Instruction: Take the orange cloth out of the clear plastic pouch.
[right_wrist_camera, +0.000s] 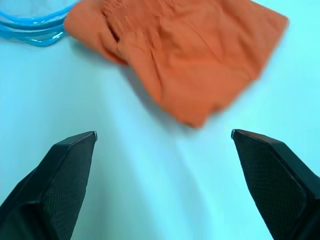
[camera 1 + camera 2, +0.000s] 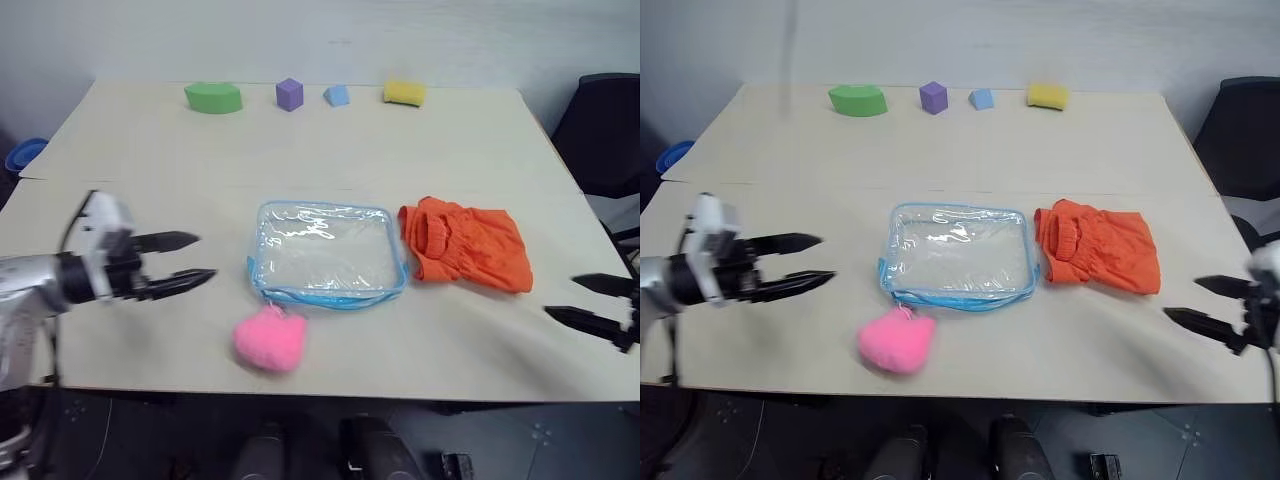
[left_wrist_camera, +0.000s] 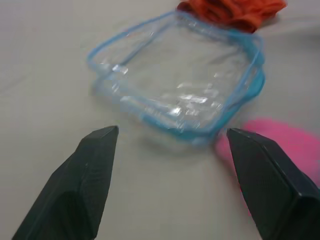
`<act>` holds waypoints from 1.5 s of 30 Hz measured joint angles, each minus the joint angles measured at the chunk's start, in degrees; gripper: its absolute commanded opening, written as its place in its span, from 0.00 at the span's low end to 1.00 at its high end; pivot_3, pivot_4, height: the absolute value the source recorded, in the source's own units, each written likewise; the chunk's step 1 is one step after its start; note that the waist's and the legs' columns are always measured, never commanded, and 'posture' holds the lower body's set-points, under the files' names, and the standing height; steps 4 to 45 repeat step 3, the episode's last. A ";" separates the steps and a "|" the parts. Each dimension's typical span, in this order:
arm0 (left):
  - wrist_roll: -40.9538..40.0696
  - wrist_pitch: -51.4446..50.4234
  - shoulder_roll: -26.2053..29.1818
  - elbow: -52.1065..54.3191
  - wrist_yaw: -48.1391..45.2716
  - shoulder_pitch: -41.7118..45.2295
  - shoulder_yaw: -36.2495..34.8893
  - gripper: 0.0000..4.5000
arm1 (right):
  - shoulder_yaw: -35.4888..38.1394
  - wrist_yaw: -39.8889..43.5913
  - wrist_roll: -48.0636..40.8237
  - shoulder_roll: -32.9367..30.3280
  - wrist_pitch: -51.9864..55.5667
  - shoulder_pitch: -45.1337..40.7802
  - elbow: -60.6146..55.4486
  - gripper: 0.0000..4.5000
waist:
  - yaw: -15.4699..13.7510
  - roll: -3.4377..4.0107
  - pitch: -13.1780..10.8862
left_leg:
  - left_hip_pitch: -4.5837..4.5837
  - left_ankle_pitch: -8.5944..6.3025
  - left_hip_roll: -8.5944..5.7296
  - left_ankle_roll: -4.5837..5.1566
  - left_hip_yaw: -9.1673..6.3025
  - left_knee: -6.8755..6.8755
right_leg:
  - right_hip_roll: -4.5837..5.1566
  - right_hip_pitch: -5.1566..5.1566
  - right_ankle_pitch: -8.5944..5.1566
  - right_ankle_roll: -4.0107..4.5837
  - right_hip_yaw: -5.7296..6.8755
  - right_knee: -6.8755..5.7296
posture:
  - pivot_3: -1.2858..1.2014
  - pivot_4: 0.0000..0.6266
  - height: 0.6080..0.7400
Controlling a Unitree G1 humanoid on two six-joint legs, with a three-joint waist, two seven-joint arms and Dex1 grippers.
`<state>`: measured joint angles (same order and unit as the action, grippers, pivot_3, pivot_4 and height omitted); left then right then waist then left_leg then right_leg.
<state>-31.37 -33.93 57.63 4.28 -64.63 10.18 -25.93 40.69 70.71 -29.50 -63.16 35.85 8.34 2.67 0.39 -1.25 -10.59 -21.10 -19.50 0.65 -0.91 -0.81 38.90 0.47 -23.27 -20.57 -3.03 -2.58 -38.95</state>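
**Both claws spread wide, cloth out of the pouch**

The left gripper (image 2: 200,257) was seen with its two black fingers parted wide and nothing held between them, hovering over the table (image 2: 130,160) to the left of the clear plastic pouch (image 2: 325,252). The right gripper (image 2: 588,300) was likewise found spread wide and empty, near the table's right edge, apart from the orange cloth (image 2: 468,244). Nearest the front edge, a pink pompom (image 2: 269,339) was seen lying just beside the pouch's blue trim. The pouch was laid flat at mid-table. The cloth was found crumpled on the tabletop just to the pouch's right, outside it. Along the far edge, a green block (image 2: 213,97), a purple cube (image 2: 289,94), a blue block (image 2: 337,95) and a yellow sponge (image 2: 404,93) were lined up
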 measured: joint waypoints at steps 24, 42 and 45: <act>0.38 2.16 3.78 -4.47 -4.13 -2.28 -2.27 0.82 | 2.28 1.37 0.00 -0.85 -0.22 0.05 2.69 1.00 | 0.20 0.01 -0.01 | -0.02 -0.01 0.00 0.02 0.00 -0.05 | 0.04 0.00 0.00 0.01 0.01 0.06 | 0.52 0.24 1.00; 0.38 2.16 3.78 -4.47 -4.13 -2.28 -2.27 0.82 | 2.28 1.37 0.00 -0.85 -0.22 0.05 2.69 1.00 | 0.20 0.01 -0.01 | -0.02 -0.01 0.00 0.02 0.00 -0.05 | 0.04 0.00 0.00 0.01 0.01 0.06 | 0.52 0.24 1.00; 0.38 2.16 3.78 -4.47 -4.13 -2.28 -2.27 0.82 | 2.28 1.37 0.00 -0.85 -0.22 0.05 2.69 1.00 | 0.20 0.01 -0.01 | -0.02 -0.01 0.00 0.02 0.00 -0.05 | 0.04 0.00 0.00 0.01 0.01 0.06 | 0.52 0.24 1.00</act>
